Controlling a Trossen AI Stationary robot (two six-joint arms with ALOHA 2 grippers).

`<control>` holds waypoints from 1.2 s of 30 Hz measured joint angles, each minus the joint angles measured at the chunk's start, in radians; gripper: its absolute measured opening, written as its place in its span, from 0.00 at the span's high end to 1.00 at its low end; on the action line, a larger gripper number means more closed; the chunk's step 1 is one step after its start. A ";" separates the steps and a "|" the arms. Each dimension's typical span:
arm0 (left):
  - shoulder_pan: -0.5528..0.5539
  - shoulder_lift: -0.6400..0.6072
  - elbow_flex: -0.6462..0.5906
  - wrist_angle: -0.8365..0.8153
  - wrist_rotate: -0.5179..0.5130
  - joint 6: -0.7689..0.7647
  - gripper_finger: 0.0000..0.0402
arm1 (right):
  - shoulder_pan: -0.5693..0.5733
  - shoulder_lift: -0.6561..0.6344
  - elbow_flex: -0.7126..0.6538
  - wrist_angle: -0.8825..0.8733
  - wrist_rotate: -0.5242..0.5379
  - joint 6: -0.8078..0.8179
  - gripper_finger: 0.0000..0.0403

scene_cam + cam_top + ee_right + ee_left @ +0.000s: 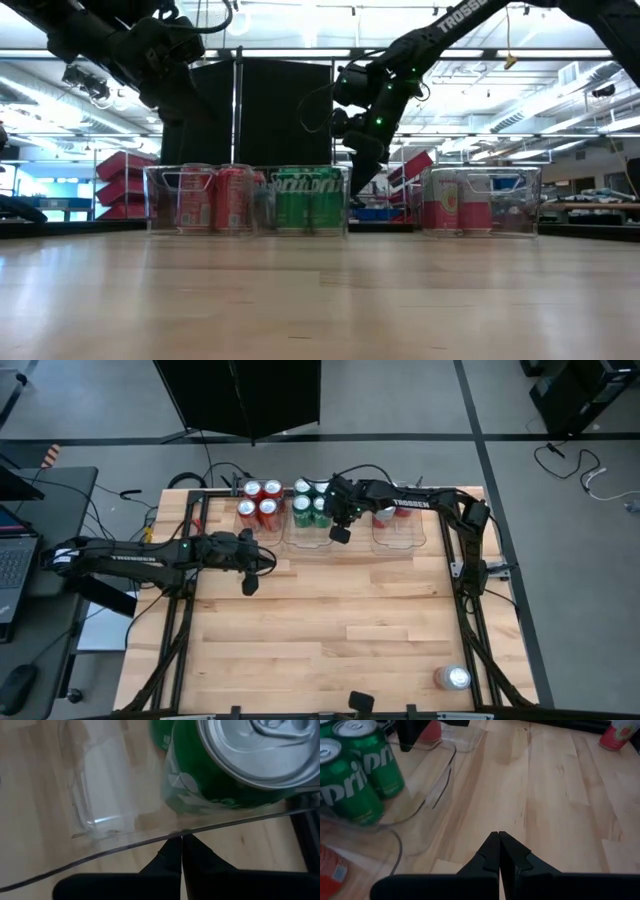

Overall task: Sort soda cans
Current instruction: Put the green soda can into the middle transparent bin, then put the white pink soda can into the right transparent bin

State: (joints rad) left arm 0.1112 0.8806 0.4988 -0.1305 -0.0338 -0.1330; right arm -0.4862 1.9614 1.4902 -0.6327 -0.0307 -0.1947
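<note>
Hovering clenched and empty at the middle bin's (pixel 303 538) right rim, the right gripper (pixel 340 534) nears the green cans (pixel 311 503); clipping that rim could shift them. One pink can (pixel 452 678) remains stray.

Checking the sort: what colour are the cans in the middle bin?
Green cans, clearest in the left wrist view.

floor (pixel 420 400): grey | screen (pixel 240 390): black | desk (pixel 55 490): laptop (pixel 12 555)
</note>
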 joint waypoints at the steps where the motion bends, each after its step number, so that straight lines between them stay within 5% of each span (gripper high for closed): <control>1: 0.000 0.007 0.000 0.012 0.000 0.007 1.00 | -0.001 0.000 0.000 0.010 0.000 -0.012 1.00; 11: 0.000 0.043 0.000 0.093 0.000 0.052 1.00 | -0.001 -0.026 0.000 0.017 0.004 -0.045 1.00; 20: 0.000 0.043 0.000 0.120 0.000 0.103 1.00 | 0.120 -0.257 0.004 -0.279 0.013 0.143 1.00; 26: 0.000 0.043 0.000 0.115 0.040 0.123 1.00 | 0.337 -0.339 0.004 -0.532 0.051 0.444 1.00; 36: 0.000 0.043 0.000 0.112 0.066 0.133 1.00 | 0.755 -0.361 0.003 -0.898 0.041 1.191 0.96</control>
State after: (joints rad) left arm 0.1112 0.9234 0.4991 -0.0186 0.0319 -0.0001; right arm 0.2685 1.6005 1.4930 -1.5302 0.0107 0.9963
